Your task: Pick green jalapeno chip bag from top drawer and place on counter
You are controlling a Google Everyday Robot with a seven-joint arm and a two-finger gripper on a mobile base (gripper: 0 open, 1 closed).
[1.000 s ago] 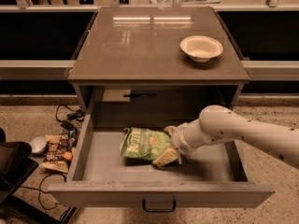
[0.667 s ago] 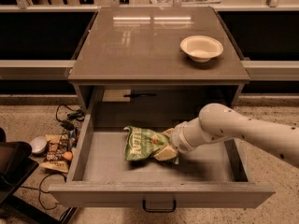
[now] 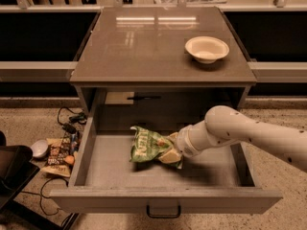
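The green jalapeno chip bag (image 3: 147, 146) is light green and crinkly, and it hangs tilted a little above the grey floor of the open top drawer (image 3: 115, 169). My gripper (image 3: 169, 151) reaches in from the right on a white arm and is shut on the bag's right end. The drawer's dark handle (image 3: 163, 212) shows at its front. The counter (image 3: 139, 47) is the glossy grey-brown top above the drawer.
A white bowl (image 3: 206, 48) sits on the counter's right side. Dark snack packets, a small white dish (image 3: 39, 147) and black cables (image 3: 67, 121) lie on the floor left of the drawer. A dark object (image 3: 12, 174) stands at the lower left. Long grey ledges run on both sides.
The gripper has lifted the bag off the drawer floor and drawn it slightly right and up. The bag now hangs more upright and crumpled.
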